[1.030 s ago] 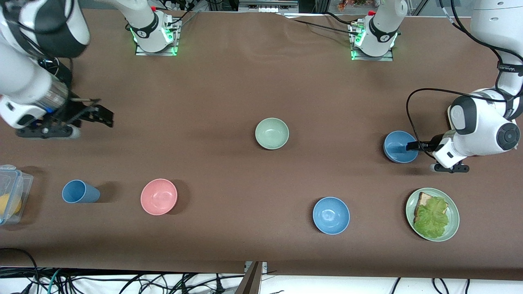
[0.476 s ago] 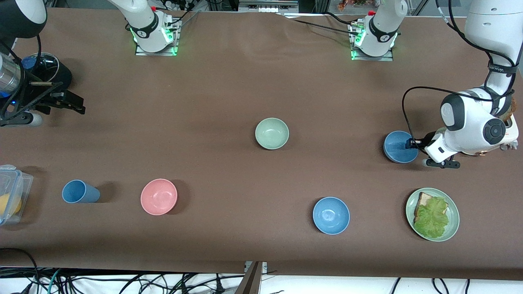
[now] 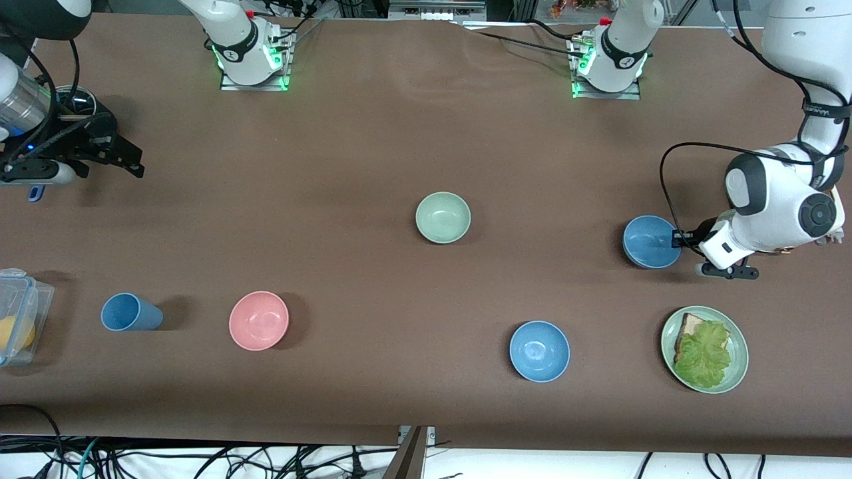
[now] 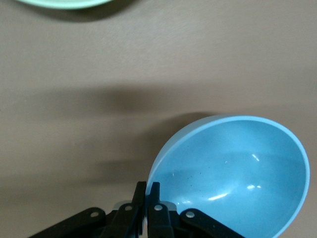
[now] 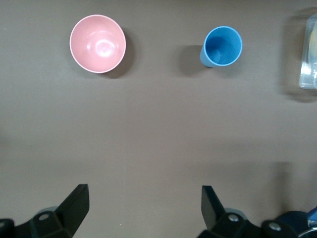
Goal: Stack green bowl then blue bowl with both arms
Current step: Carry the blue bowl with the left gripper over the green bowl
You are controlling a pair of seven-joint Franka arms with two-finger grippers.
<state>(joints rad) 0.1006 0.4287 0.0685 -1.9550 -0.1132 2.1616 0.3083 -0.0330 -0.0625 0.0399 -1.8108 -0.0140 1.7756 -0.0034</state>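
- On my brown table (image 3: 373, 133), the green bowl (image 3: 443, 217) sits mid-table.
- My left gripper (image 4: 147, 198) pinches the blue bowl (image 3: 649, 241) by its rim (bowl tilted) near the left arm's end.
- My right gripper (image 3: 130, 159) hangs spread wide over the right arm's end.

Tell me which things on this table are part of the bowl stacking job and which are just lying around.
Job: green bowl; blue bowl, its rim pinched by the left gripper; right gripper, open, waiting.

Lying about: brighter blue bowl, pink bowl, blue cup, sandwich plate, plastic box.
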